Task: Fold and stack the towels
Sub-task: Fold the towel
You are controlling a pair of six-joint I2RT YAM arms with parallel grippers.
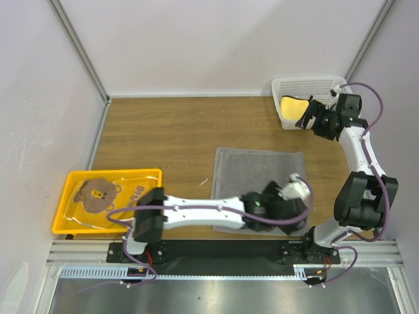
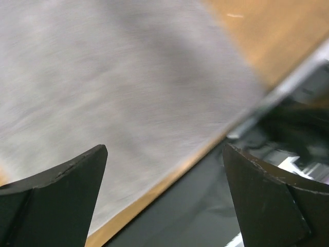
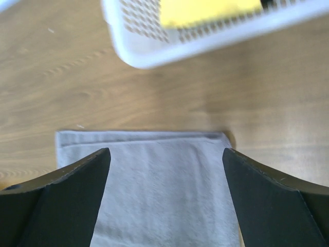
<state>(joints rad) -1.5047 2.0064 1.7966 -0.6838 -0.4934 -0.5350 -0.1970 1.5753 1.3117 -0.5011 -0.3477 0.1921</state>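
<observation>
Starting with the grey towel (image 1: pixel 258 176): lying flat, folded over once, on the wood mid-table, near edge close to the arms' rail, apparently laid that way to be ready for another fold. Well above its near right corner with the left gripper (image 2: pixel 164 149), fingers spread wide in the wrist view and gripping nothing, only blurred grey cloth and the table edge below. Up at the far right with the right gripper (image 3: pixel 165 152), hanging just beside the white mesh basket (image 1: pixel 327 85), likewise wide apart and empty, looking back down on the towel's far edge. Spotting a plain yellow towel (image 1: pixel 292 104) inside that basket, presumably parked there to wait its turn. Far left, in the yellow tray (image 1: pixel 62 222), finding the bear-face towel (image 1: pixel 98 191), probably the base of the stack. Reads as early going, with the grey one folded just once. Next up, likely a pinch on two grey corners and a carry across; worth watching for a bunched, crooked fold.
</observation>
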